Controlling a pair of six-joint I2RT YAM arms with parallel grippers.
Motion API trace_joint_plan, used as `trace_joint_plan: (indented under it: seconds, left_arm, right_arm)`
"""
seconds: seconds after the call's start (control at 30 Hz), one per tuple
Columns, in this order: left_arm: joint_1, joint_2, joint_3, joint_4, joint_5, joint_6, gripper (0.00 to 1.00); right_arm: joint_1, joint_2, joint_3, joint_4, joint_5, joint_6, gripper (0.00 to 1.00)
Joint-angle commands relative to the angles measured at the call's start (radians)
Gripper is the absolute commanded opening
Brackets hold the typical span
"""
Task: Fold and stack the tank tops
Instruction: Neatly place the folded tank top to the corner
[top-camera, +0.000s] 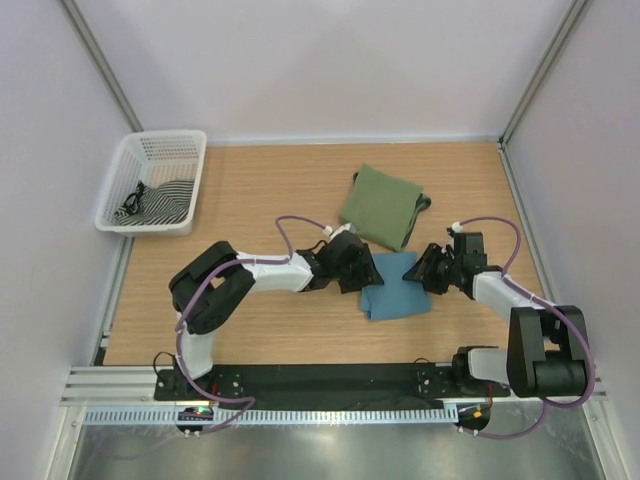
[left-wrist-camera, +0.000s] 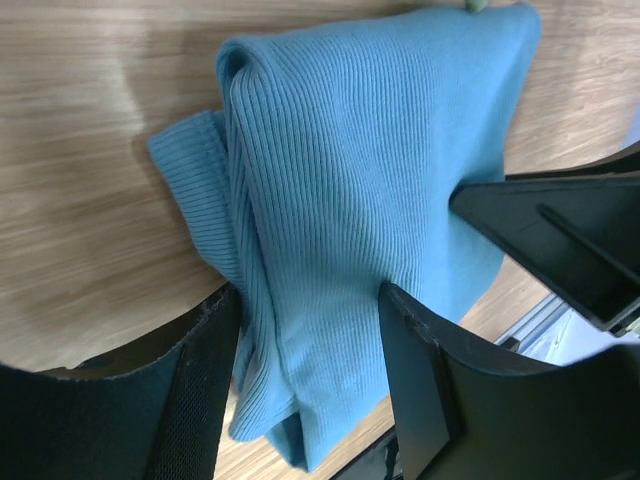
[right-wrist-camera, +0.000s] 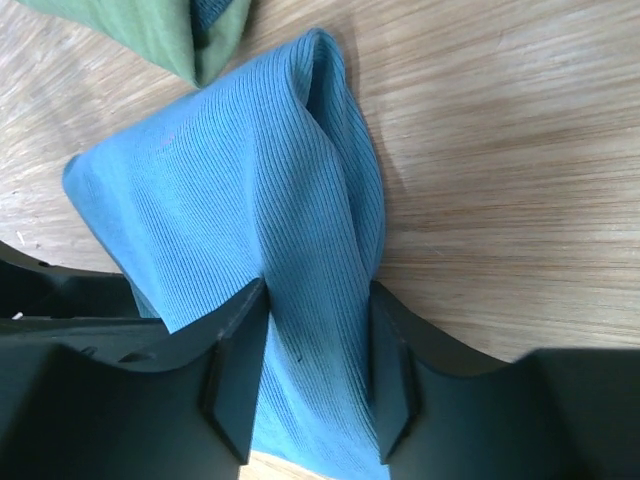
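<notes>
Closing on the blue tank top (top-camera: 397, 291) from both sides, the left gripper (left-wrist-camera: 305, 320) and the right gripper (right-wrist-camera: 315, 330) are each about to squeeze a fold of it between their fingers. It lies folded on the wooden table (top-camera: 260, 190), just beside the folded green tank top (top-camera: 382, 205) farther back.
</notes>
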Motion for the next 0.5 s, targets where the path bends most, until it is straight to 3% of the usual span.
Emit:
trace_joint_plan:
  seconds: [0.0, 0.03, 0.07, 0.13, 0.2, 0.27, 0.3, 0.47]
  left_arm:
    - [-0.008, 0.037, 0.03, 0.015, -0.014, -0.011, 0.59]
    - [-0.008, 0.049, 0.036, 0.015, -0.014, -0.016, 0.5]
    - [-0.008, 0.055, 0.036, 0.015, -0.014, -0.016, 0.5]
    - [-0.008, 0.063, 0.045, 0.017, -0.008, -0.014, 0.33]
    - [-0.006, 0.065, 0.05, 0.017, -0.009, -0.008, 0.21]
    - [-0.006, 0.056, 0.053, 0.012, -0.014, 0.006, 0.1]
    - [-0.008, 0.037, 0.059, -0.001, -0.02, 0.031, 0.03]
    - [-0.008, -0.021, 0.158, -0.139, -0.09, 0.157, 0.0]
  right_arm:
    - [0.001, 0.006, -0.016, 0.013, -0.015, 0.008, 0.47]
    - [0.001, 0.009, -0.018, 0.016, -0.018, 0.01, 0.44]
    - [0.001, 0.009, -0.02, 0.016, -0.02, 0.01, 0.41]
    - [0.001, 0.007, -0.02, 0.017, -0.027, 0.011, 0.36]
    - [0.001, 0.006, -0.018, 0.016, -0.033, 0.011, 0.25]
    - [0.003, -0.01, -0.012, -0.001, -0.046, 0.01, 0.04]
    - [0.001, -0.017, -0.001, -0.012, -0.049, 0.011, 0.01]
    - [0.003, -0.137, 0.071, -0.128, -0.017, -0.007, 0.01]
